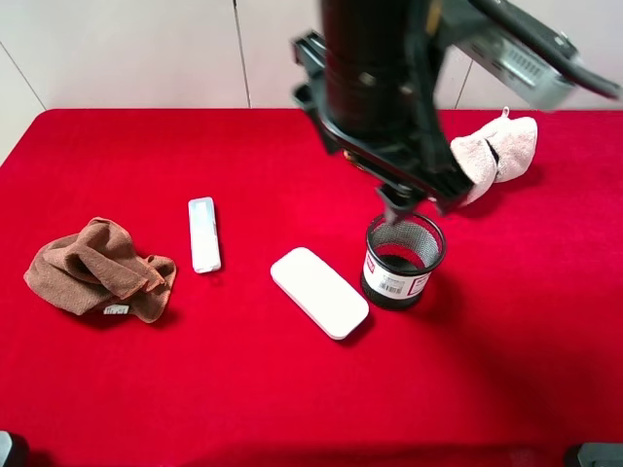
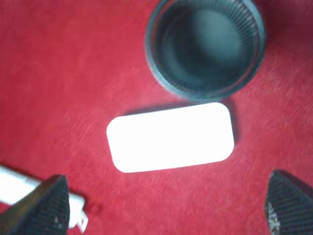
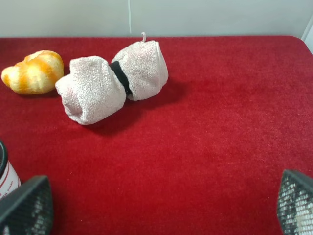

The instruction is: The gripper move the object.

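Observation:
The black wire-mesh pen cup stands upright on the red table, its white and red barcode label facing the front. In the left wrist view the cup shows from above and looks empty. My left gripper hangs high over the table above the cup, open and holding nothing; its fingertips stand wide apart in the left wrist view. My right gripper is open and empty, high over the table, with the cup's edge beside it.
A white flat oblong case lies just left of the cup. A white remote-like bar and a brown cloth lie further left. A rolled pink towel lies at the back right, with a croissant near it.

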Robot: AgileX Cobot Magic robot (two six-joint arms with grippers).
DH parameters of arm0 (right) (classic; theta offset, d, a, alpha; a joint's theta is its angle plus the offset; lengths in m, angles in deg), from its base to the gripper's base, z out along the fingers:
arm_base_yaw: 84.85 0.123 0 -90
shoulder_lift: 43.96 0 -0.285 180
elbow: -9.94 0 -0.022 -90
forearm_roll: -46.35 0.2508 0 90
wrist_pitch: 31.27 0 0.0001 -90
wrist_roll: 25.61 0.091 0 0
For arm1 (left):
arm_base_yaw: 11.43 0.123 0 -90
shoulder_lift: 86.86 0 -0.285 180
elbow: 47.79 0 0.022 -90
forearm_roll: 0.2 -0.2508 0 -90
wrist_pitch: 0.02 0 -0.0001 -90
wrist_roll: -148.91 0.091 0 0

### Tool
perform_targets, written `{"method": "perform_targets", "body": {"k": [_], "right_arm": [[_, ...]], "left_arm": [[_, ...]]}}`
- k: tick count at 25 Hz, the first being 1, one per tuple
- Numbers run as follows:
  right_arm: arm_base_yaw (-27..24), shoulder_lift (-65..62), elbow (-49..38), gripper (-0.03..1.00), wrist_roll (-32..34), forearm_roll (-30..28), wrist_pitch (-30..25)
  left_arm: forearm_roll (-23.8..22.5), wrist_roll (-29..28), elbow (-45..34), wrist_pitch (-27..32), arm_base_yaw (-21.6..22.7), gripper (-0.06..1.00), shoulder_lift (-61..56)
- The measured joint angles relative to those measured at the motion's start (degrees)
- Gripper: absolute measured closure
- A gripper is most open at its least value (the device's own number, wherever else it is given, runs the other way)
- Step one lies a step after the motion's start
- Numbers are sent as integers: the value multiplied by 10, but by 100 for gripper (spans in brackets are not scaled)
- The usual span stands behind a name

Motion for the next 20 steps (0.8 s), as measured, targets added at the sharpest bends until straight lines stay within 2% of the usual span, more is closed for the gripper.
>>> {"method": "perform_targets", "body": {"k": [20], "right_arm": [[0, 0, 0, 28, 0, 0, 0]], "left_arm": [[-7, -43, -270, -1, 105, 12, -303]]}}
